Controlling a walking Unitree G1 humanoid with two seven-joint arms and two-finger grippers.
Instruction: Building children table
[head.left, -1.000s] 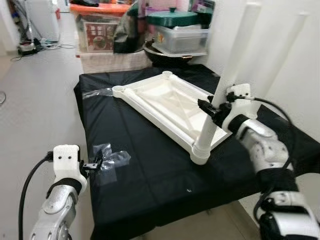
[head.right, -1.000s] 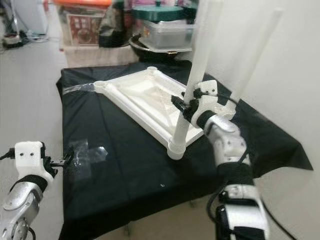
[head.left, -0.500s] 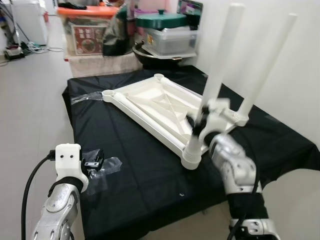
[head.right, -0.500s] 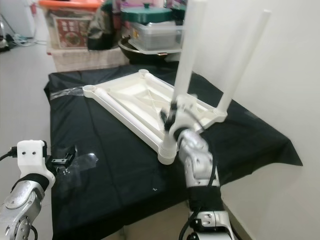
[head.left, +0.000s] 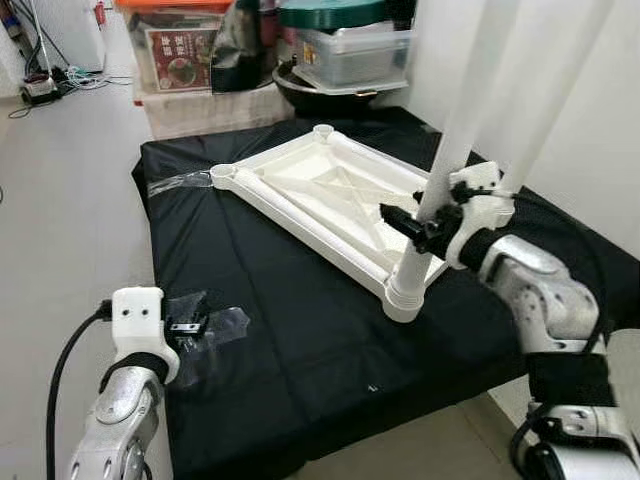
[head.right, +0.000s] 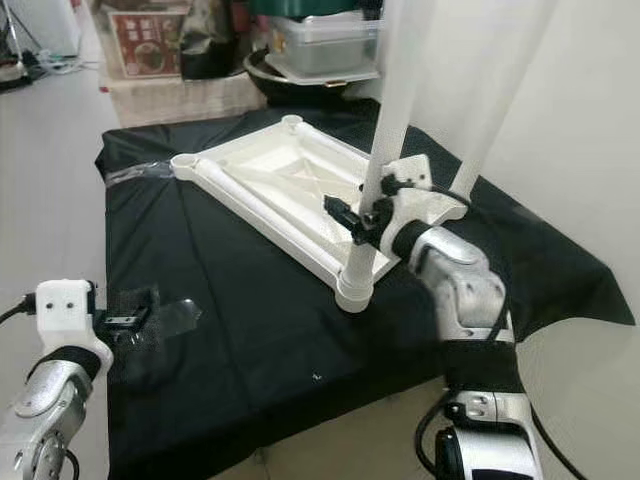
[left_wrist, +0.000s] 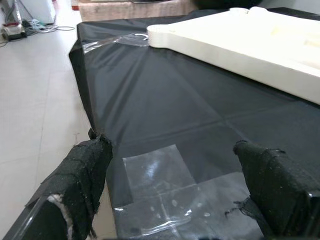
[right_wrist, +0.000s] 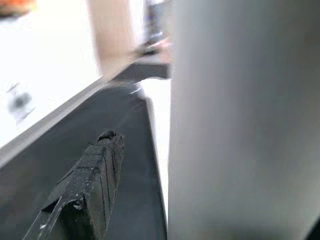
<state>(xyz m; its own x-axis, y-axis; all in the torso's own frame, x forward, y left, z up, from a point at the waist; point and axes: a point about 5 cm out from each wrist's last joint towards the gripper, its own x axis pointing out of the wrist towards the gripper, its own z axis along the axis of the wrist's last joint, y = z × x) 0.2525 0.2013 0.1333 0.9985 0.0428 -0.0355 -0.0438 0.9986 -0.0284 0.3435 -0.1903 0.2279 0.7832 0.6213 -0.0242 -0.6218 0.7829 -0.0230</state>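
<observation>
Right gripper (head.left: 420, 222) jaws open around the upright table leg (head.left: 447, 170); left gripper (left_wrist: 175, 195) jaws wide.

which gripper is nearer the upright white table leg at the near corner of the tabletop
Right. The right gripper is at the table leg itself, fingers around its lower part. The left gripper hovers open over the clear tape at the black cloth's near left edge, well apart.

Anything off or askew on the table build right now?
The white tabletop lies upside down on the black cloth, as it should for fitting legs. The near leg in its corner socket leans slightly rather than standing plumb; the right hand is at it. Clear tape patches look crumpled near the left hand.
</observation>
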